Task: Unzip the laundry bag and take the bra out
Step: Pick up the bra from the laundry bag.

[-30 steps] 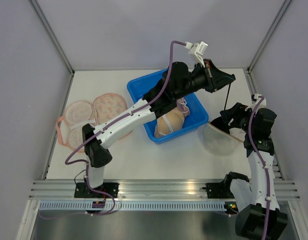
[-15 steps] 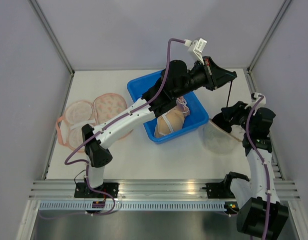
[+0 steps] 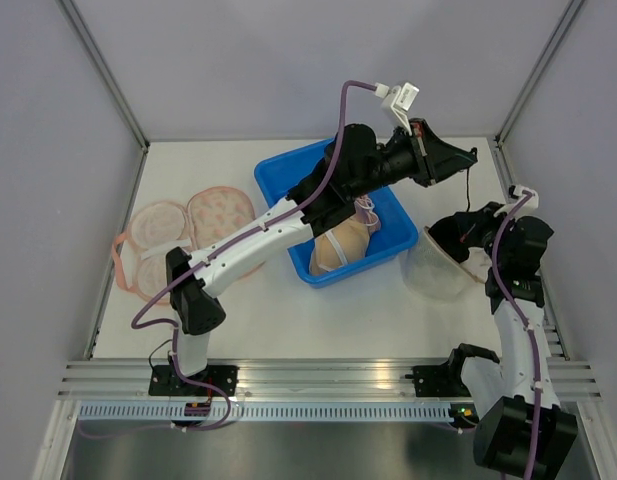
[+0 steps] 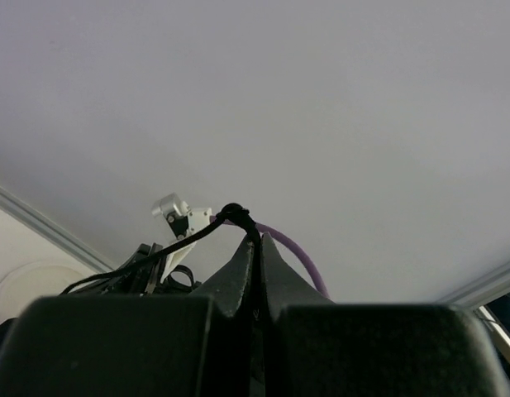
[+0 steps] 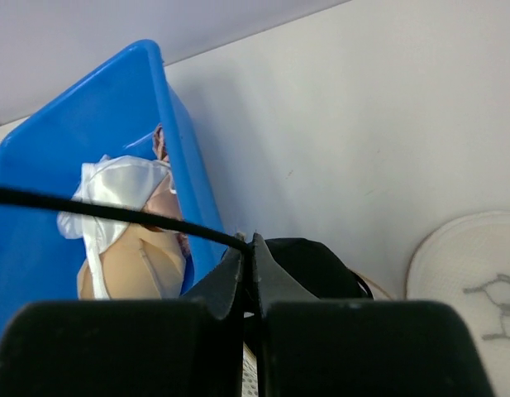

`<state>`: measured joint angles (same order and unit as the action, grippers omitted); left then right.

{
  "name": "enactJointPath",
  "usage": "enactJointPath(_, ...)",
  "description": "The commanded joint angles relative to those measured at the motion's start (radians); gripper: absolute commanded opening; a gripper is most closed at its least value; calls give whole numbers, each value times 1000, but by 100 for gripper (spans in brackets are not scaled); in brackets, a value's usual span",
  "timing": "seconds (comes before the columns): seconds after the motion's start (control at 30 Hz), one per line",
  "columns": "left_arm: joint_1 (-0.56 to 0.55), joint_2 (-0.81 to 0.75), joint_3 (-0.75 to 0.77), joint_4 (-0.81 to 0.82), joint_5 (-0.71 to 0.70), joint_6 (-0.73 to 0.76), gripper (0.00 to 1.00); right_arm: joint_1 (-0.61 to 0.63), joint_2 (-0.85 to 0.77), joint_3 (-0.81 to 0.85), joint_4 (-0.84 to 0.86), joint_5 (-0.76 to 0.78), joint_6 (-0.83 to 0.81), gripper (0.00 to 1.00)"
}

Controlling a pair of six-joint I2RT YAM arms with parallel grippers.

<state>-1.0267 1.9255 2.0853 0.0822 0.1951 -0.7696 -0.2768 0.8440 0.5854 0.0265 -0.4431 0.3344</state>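
So, left claw (image 4: 256, 240): raised above the bin's far right corner, fingers pressed together, pinching a thin black strap (image 5: 114, 212) at their tips.
Right claw (image 5: 248, 241): low, right of the bin, fingers also closed, nipping the same strap further down.
Strap: one narrow cord, slightly slack between the two claws and knotted at the left claw's tips.
Bra (image 5: 308, 260): one, black and matte, its rounded cup just under the right claw and resting on the bag's far edge. How much of it is inside the bag, I cannot tell.
Bag (image 3: 436, 275): one, round, of pale see-through mesh, lying on the desk (image 3: 288, 320) just right of the bin.
Bin (image 3: 278, 175): one, blue glossy plastic, rectangular, set at an angle mid-desk under the left arm.
In the bin: two garments show, one smooth beige cup (image 3: 340, 250) and one white piece with pink trim (image 3: 366, 215).
Pink cups (image 3: 188, 225): two, round, pale and speckled, side by side at the desk's left, the right one close to the bin, with a pink strap looping at their left.
Arms: two, white with black joints and purple cables.
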Motion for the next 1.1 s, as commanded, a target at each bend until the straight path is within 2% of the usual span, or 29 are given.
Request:
enactJointPath(0.0, 7, -57, -75, 77, 47, -11, 2, 2, -33, 95, 0, 84, -53, 0)
enactJointPath(0.17, 13, -115, -197, 97, 49, -7, 5, 2, -51, 227, -129, 136, -74, 0)
enactJointPath(0.23, 23, -132, -214, 50, 63, -8, 14, 2, -62, 292, -158, 162, -84, 0)
enactJointPath(0.27, 28, -137, -223, 36, 70, -4, 25, 2, -68, 342, -202, 182, -90, 0)
enactJointPath(0.33, 37, -152, -240, 12, 86, 18, 31, 2, -66, 396, -246, 208, -116, 0)
enactJointPath(0.43, 51, -213, -286, -30, 86, 50, 48, 2, -43, 502, -338, 208, -126, 0)
enactJointPath(0.63, 80, -315, -335, -205, 38, 170, 64, 2, 9, 700, -378, 182, -75, 0)
enactJointPath(0.67, 83, -330, -343, -229, 24, 184, 74, 2, 18, 759, -384, 172, -51, 0)
enactJointPath(0.77, 93, -407, -402, -291, -25, 234, 82, 2, 72, 871, -363, 127, 9, 0)
enactJointPath(0.83, 96, -480, -442, -314, -60, 271, 86, 2, 131, 936, -353, 41, 86, 1)
enactJointPath(0.93, 97, -581, -516, -350, -126, 314, 98, 2, 184, 1033, -298, -26, 205, 0)
enactJointPath(1.0, 99, -626, -559, -364, -175, 325, 99, 2, 204, 1051, -183, -58, 299, 1)
enactJointPath(1.03, 100, -672, -571, -377, -184, 335, 99, 2, 222, 1044, -124, -104, 425, 0)
enactJointPath(1.07, 102, -690, -594, -383, -190, 342, 99, 4, 237, 1015, 41, -135, 521, 0)
